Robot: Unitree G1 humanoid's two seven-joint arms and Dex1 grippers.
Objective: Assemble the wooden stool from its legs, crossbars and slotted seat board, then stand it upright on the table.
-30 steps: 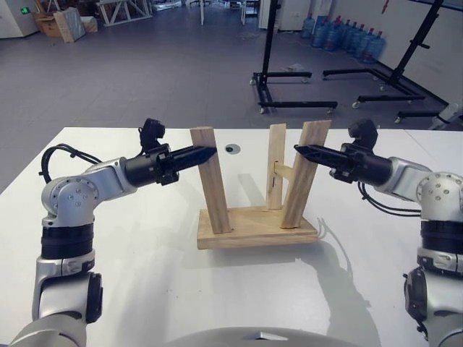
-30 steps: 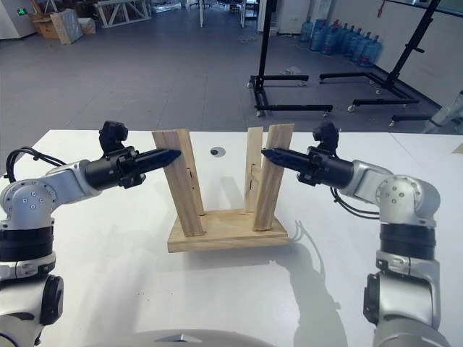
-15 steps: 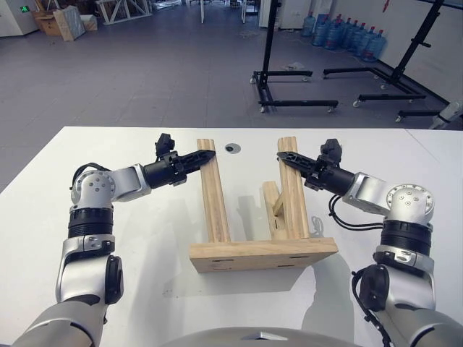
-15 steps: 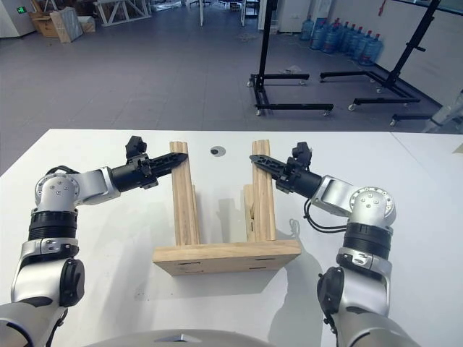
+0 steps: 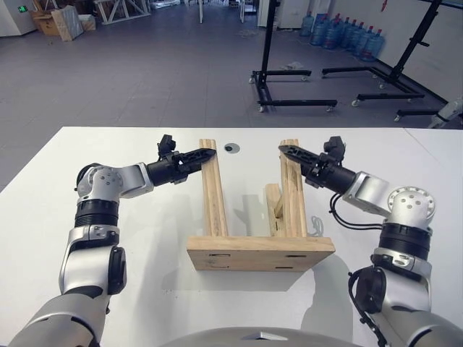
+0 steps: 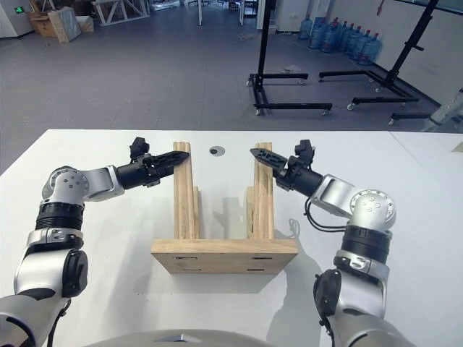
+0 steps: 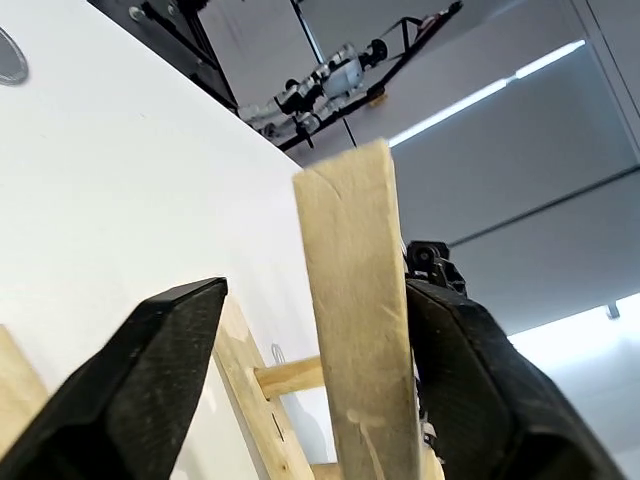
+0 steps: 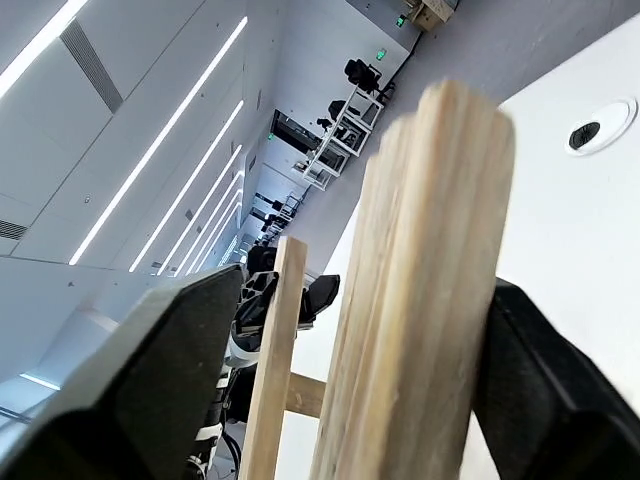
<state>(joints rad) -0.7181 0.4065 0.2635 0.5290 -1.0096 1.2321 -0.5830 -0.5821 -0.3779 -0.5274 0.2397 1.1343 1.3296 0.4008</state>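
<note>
Looking down from the head, the stool (image 5: 260, 246) lies tipped on the table (image 5: 137, 282), seat board (image 5: 304, 251) edge toward the robot, legs pointing away; left gripper (image 5: 210, 152) sits at the tip of the left leg (image 5: 215, 191), right gripper (image 5: 283, 150) at the right leg (image 5: 293, 195). Left wrist: fingers (image 7: 150, 390) parted, straddling that leg, gap on one side. Right wrist: fingers (image 8: 150, 390) likewise spread around its leg.

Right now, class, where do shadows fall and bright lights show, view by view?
Left eye view: the stool throws a soft shadow on the table in front of it. Right wrist view: bright light strips behind the leg. Left wrist view: one bright light strip.
</note>
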